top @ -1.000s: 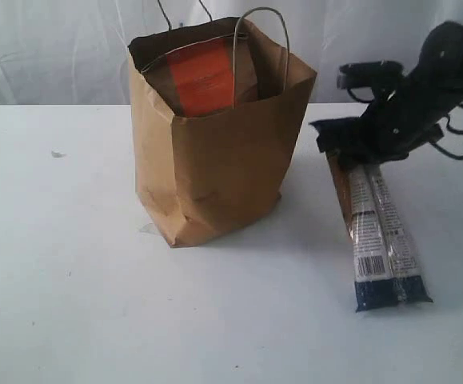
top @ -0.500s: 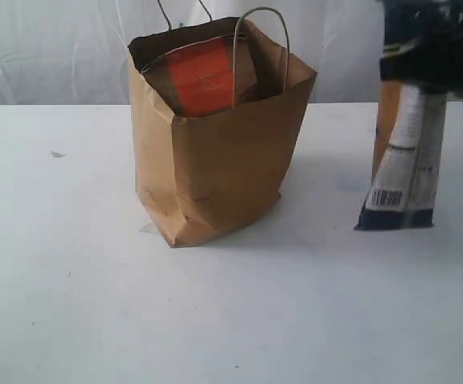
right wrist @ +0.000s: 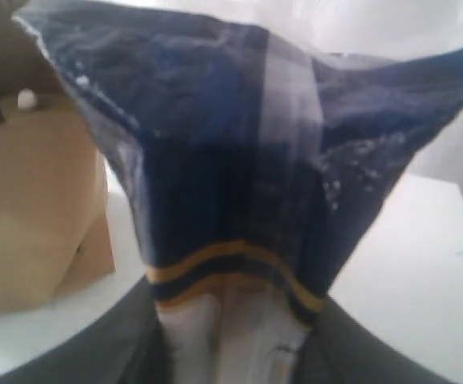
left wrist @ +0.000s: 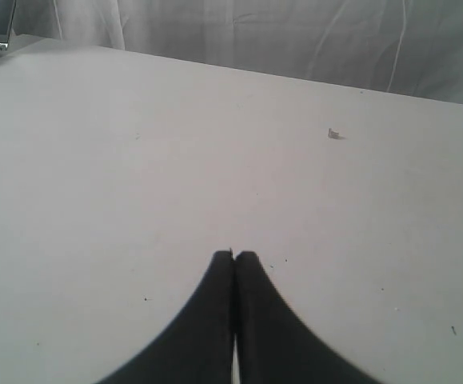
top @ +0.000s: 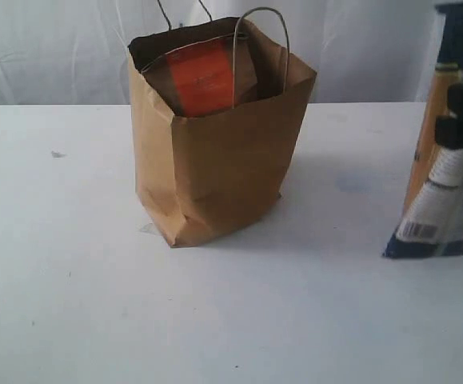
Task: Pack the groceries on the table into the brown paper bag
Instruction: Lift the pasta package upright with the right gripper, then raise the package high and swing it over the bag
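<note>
Kraft paper bag (top: 215, 168) holds one orange-labelled pouch (top: 205, 76), visible only in the exterior view; left wrist view alone shows left claw (left wrist: 233, 260) pressed together; right claw (right wrist: 231, 352) clamps one pasta packet (right wrist: 215, 184).

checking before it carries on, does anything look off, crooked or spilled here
Nothing spilled. The brown paper bag is creased and crumpled at its near bottom corner, so it stands slightly askew. A small crumb lies on the table, left of it in the exterior view.

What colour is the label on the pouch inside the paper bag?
Orange. The label shows best in the exterior view.
</note>
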Controlling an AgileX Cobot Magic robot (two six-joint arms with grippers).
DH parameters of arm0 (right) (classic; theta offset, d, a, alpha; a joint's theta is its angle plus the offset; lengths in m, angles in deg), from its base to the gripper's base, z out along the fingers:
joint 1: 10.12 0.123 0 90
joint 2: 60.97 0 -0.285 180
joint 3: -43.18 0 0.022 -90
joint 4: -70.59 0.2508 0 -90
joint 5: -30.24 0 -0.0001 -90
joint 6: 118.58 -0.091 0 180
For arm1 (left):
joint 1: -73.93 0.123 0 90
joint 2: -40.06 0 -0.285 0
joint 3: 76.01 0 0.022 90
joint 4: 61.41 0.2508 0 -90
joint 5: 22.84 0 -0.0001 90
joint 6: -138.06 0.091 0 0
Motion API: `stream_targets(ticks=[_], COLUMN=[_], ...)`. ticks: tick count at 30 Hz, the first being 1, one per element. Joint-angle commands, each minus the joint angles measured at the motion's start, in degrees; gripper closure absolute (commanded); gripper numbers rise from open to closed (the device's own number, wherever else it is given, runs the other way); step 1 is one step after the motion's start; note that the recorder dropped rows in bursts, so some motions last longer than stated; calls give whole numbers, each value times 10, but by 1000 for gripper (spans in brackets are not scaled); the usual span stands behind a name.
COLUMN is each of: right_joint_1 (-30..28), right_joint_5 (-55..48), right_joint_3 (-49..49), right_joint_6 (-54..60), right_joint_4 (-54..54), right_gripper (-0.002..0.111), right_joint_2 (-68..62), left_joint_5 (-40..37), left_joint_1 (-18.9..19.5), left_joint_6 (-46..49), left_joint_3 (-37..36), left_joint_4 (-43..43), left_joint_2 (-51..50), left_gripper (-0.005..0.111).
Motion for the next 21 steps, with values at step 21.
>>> stream_targets(ticks=[21], right_joint_1=[-5], right_joint_5=[451], right_joint_3=[-127], right_joint_6=[-369], right_joint_4=[-247], right_gripper=[108], right_joint_2=[-30], left_joint_5=[2], left_joint_1=[-1], left_joint_6=[0], left_joint_3=[-2], left_joint_4=[2], left_joint_2=[3], left_gripper=[107])
